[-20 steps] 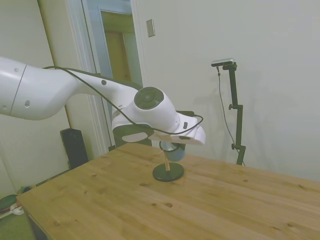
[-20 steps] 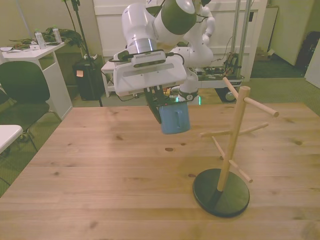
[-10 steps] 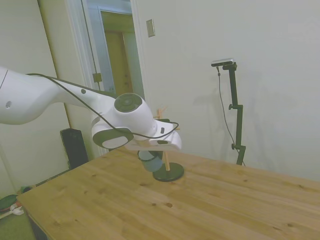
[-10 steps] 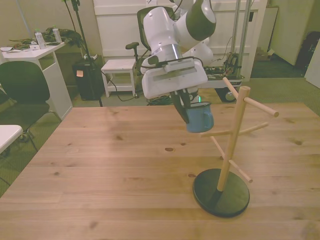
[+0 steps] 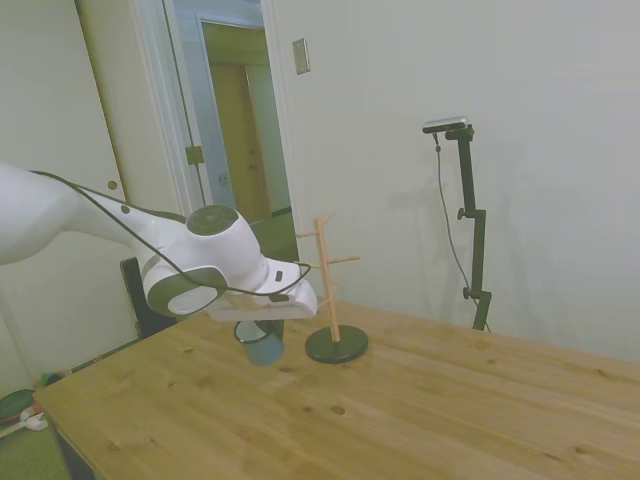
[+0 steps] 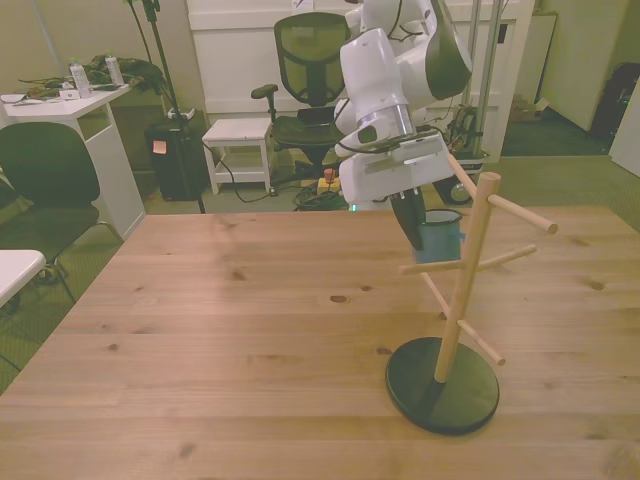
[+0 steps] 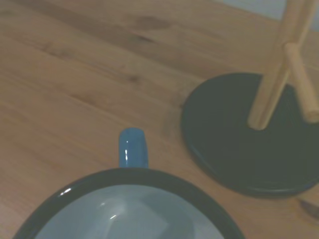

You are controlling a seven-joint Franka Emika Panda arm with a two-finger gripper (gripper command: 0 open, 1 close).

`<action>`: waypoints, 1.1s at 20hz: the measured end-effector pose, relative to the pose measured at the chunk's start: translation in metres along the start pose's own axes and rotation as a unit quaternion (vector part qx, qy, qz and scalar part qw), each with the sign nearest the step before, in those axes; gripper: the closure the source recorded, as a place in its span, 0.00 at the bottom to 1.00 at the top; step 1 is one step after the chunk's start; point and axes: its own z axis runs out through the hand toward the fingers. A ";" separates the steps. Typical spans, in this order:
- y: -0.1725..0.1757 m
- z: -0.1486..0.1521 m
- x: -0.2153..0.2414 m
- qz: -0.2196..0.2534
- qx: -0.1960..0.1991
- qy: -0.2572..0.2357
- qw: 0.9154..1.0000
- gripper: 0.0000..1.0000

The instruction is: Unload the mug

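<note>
In the side view the arm (image 5: 90,225) enters from the left, its upper part cut off by the frame edge, and the broad white wrist housing covers most of the gripper (image 5: 262,330), but most of the mug (image 5: 262,347) shows beneath it, a small rounded blue shape hanging over the bench (image 5: 400,420) and seemingly clear of its surface, though the gap is hard to judge. To its right stands the peg stand (image 5: 333,300), well apart from the mug in this view: a slim pale wooden post with thin dowel pegs angled upward, set in a flat round black base. In the front view the dark gripper (image 6: 412,222) reaches down from under the white housing and is clamped on the near rim of the mug (image 6: 440,238); the post of the peg stand (image 6: 462,275) is just to the right of the mug and one peg crosses the bottom of the mug, leaving its right side and part of the handle in view. The wrist view, soft in focus, shows the mug (image 7: 130,199) from above, cut off below: a dark glossy rim, a pale smooth inside, and a short blue handle (image 7: 132,147) pointing outward, with grainy knotted planks and the matte black base (image 7: 239,144) beyond.
</note>
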 end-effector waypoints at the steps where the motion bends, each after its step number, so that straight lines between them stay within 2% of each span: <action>1: -0.002 0.000 -0.005 0.001 -0.007 -0.005 1.000 1.00; 8: -0.010 0.005 -0.013 0.030 -0.042 -0.061 0.997 1.00; 12: -0.009 0.009 -0.009 0.051 -0.052 -0.065 0.995 1.00; 22: 0.001 0.047 0.003 0.088 -0.094 -0.085 0.988 1.00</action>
